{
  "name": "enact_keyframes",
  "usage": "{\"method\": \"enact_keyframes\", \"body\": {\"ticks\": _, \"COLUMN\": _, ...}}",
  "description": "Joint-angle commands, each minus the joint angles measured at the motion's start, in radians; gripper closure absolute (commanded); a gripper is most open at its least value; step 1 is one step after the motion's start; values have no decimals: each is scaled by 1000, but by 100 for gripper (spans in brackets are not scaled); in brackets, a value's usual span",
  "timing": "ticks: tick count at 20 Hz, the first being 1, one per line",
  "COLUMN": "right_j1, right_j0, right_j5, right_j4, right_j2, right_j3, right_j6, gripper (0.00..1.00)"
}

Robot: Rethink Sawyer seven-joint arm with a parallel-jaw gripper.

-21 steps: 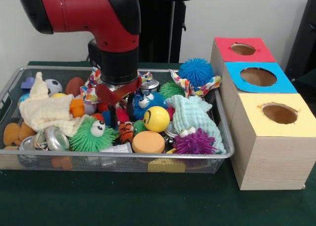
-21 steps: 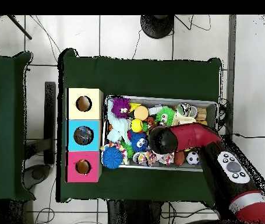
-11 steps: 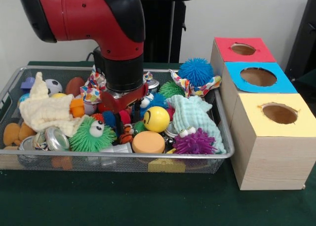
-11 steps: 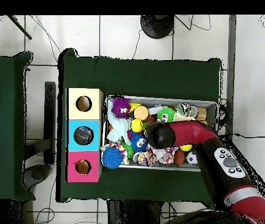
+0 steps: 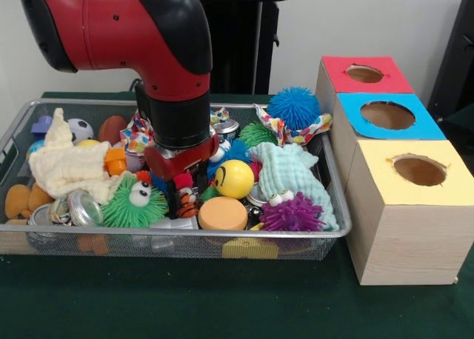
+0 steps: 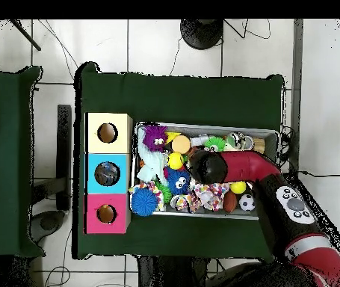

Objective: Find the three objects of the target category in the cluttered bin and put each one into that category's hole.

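You are looking at the red and black arm's gripper (image 5: 178,195) sitting low in the wire mesh bin (image 5: 244,239), its tips buried among the toys between the green fuzzy googly-eyed ball (image 5: 132,203) and the yellow smiley ball (image 5: 235,178) — how far it is open you cannot tell. Just beside the bin, three wooden boxes are lining up: yellow-topped (image 5: 417,170), blue-topped (image 5: 386,116), red-topped (image 5: 364,74), each with a round hole.

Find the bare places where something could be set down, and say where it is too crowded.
Free: the green cloth in front of the wire bin and the yellow box. Crowded: the bin is packed wall to wall, the tool already down among the toys.
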Motion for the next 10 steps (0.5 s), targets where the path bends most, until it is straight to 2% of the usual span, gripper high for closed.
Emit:
{"method": "enact_keyframes", "body": {"ticks": 1, "right_j1": 49, "right_j0": 42, "right_j5": -35, "right_j4": 36, "right_j2": -47, "right_j3": -89, "right_j6": 209, "gripper": 0}}
{"method": "enact_keyframes", "body": {"ticks": 4, "right_j1": 42, "right_j0": 43, "right_j5": -46, "right_j4": 37, "right_j2": -68, "right_j3": -70, "right_j6": 219, "gripper": 0}}
{"method": "enact_keyframes", "body": {"ticks": 7, "right_j1": 41, "right_j0": 68, "right_j5": -28, "right_j4": 6, "right_j2": -117, "right_j3": -92, "right_j6": 207, "gripper": 0}}
{"method": "enact_keyframes", "body": {"ticks": 10, "right_j1": 47, "right_j0": 70, "right_j5": -20, "right_j4": 8, "right_j2": -139, "right_j3": -101, "right_j6": 203, "gripper": 0}}
